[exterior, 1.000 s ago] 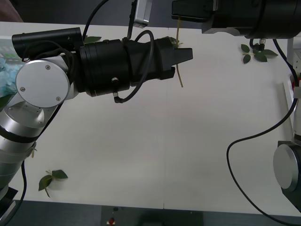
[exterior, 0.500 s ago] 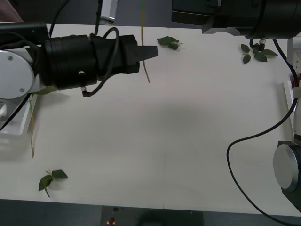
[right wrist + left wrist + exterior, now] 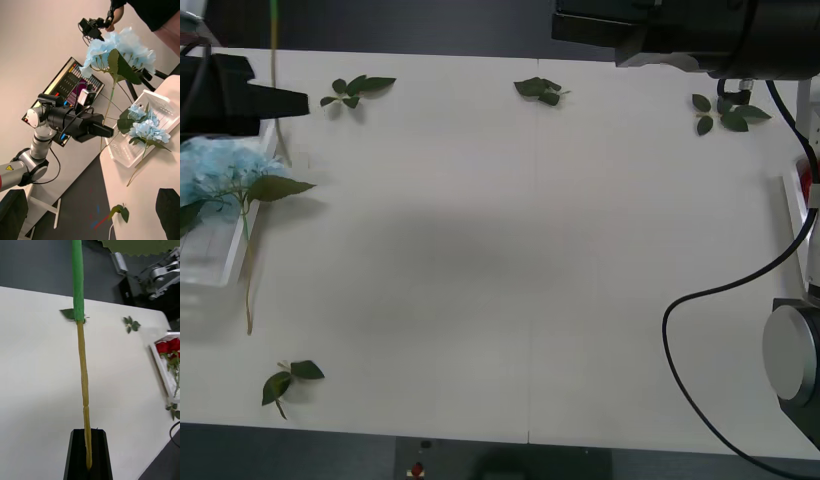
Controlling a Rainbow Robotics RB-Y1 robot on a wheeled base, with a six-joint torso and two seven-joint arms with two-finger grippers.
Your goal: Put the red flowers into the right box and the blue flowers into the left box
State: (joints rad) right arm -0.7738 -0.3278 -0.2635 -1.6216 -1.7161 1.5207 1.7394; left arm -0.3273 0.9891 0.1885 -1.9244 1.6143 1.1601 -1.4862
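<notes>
My left gripper (image 3: 292,100), at the table's far left, is shut on the bare lower stem of a blue flower (image 3: 83,390). In the right wrist view that flower's fluffy pale-blue head (image 3: 123,45) stands high above the gripper, stem upright. Just below and beside it, the white left box (image 3: 208,262) holds more blue flowers (image 3: 222,170), with one stem hanging over its rim onto the table. The red flowers (image 3: 169,347) lie in the white right box (image 3: 160,363) at the table's far right. My right gripper (image 3: 90,210) is open, raised at the back right.
Loose green leaf sprigs lie at the back left (image 3: 358,87), back centre (image 3: 540,90), back right (image 3: 725,110) and near the front left edge (image 3: 288,380). A black cable (image 3: 700,300) loops over the table's right side.
My left arm has swept from the table's back centre to the far left, carrying the flower stem over to the left box. The blue flowers in that box have come into view.
</notes>
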